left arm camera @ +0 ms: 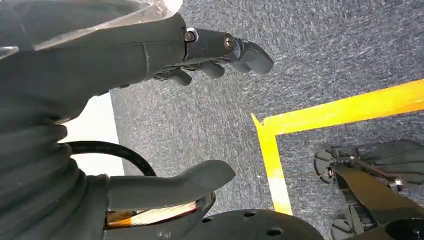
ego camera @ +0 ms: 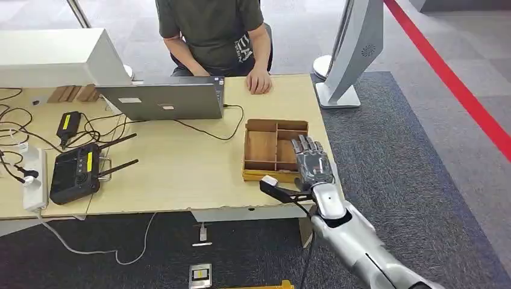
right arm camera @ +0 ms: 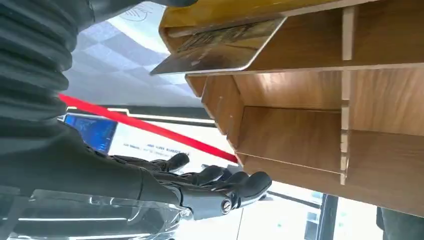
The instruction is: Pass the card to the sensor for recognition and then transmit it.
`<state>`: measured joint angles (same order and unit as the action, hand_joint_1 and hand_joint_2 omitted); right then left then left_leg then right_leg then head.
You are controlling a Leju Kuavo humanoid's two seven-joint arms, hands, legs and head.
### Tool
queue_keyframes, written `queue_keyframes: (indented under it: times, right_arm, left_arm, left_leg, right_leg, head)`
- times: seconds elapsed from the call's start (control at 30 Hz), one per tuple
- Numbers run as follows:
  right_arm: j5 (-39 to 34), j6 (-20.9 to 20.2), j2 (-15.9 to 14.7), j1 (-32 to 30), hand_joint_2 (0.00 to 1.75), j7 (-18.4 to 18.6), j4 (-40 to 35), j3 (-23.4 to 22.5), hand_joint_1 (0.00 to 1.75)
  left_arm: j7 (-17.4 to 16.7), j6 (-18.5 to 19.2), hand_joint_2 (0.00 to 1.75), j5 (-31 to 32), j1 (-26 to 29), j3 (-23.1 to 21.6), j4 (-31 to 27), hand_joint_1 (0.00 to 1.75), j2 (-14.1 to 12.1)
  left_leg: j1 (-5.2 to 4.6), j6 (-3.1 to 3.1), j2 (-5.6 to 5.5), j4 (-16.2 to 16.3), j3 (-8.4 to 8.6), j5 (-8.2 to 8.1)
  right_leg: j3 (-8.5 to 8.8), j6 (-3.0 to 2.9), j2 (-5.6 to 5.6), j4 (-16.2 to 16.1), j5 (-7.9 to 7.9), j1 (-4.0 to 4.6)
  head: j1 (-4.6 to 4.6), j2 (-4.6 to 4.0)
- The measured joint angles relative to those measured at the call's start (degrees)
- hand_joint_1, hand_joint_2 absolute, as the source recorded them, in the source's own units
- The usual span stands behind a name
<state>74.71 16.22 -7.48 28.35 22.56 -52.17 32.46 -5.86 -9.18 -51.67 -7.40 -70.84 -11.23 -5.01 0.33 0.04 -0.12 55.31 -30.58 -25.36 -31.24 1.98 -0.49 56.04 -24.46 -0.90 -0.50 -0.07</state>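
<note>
- Card (right arm camera: pixel 220 47): in the right wrist view it lies tilted in an end compartment of the wooden tray (right arm camera: pixel 300 135), one edge jutting past the tray's rim; its print is too blurred to read.
- Tray (ego camera: pixel 263 146): in the head view it sits at the right end of the table (ego camera: pixel 181 174), split by partitions into several compartments, and the ones that can be seen hold nothing.
- Right hand (ego camera: pixel 311 161): held over the tray's right, near corner, fingers straight and spread, holding nothing; the right wrist view shows the same hand (right arm camera: pixel 200 187) apart from the card.
- Left hand (left arm camera: pixel 165 115): in the left wrist view it hangs over grey carpet (left arm camera: pixel 210 125) with a yellow floor line (left arm camera: pixel 320 112), thumb and fingers apart, nothing between them.
- Writing: white lettering on the shirt of the person (ego camera: pixel 214 33) seated at the far side, not legible.
- Also on the table: a laptop (ego camera: pixel 163 99) at the far side, a black remote controller with antennas at the left, a white power strip (ego camera: pixel 35 180).
</note>
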Motion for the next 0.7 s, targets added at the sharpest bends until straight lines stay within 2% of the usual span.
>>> queue_keyframes:
  times: [0.7]
  right_arm:
    - [-0.66,-1.27,-0.26,-1.16,1.75,-1.18,-2.53,-0.72,0.0]
  left_arm:
    - [0.0,0.24,1.75,0.44,-0.02,0.0,0.0,0.0,0.0]
  left_leg:
    - [0.0,0.0,0.0,0.0,0.0,0.0]
  right_leg:
    - [0.0,0.0,0.0,0.0,0.0,0.0]
  head:
    - [0.0,0.0]
